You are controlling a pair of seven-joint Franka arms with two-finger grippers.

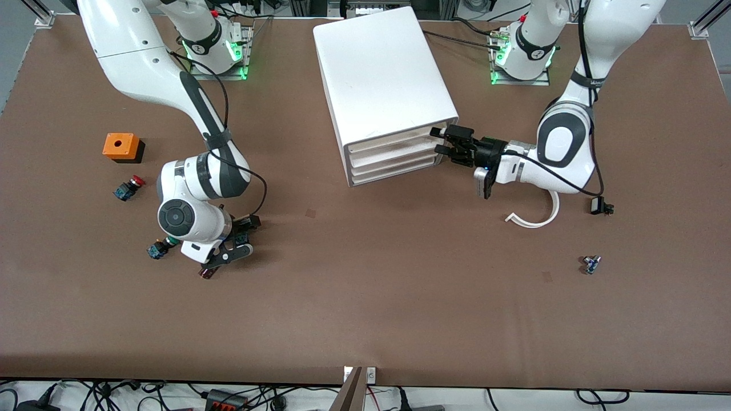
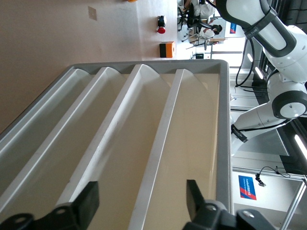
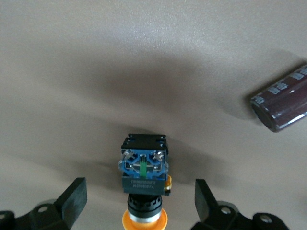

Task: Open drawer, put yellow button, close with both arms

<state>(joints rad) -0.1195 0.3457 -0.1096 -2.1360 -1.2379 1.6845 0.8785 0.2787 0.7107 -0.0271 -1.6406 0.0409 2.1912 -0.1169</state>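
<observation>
The opening step is in hand: the left gripper (image 1: 438, 141) is at the front of the cabinet (image 1: 382, 74), jaws open and straddling the lip of the drawer (image 1: 394, 144), still shut. The right gripper (image 1: 243, 228) hangs low over the yellow button (image 3: 144, 191) on the bench (image 1: 400, 285), jaws spread either side. Next, I judge, the left should clamp and pull. From the front, the arm hides the button.

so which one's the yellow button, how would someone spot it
Find the right gripper, low over the table toward the right arm's end. The yellow button lies on the table between its open fingers, beside a dark cylinder. Its cap is yellow-orange on a black-and-blue body; the red button nearby has a red cap.
</observation>
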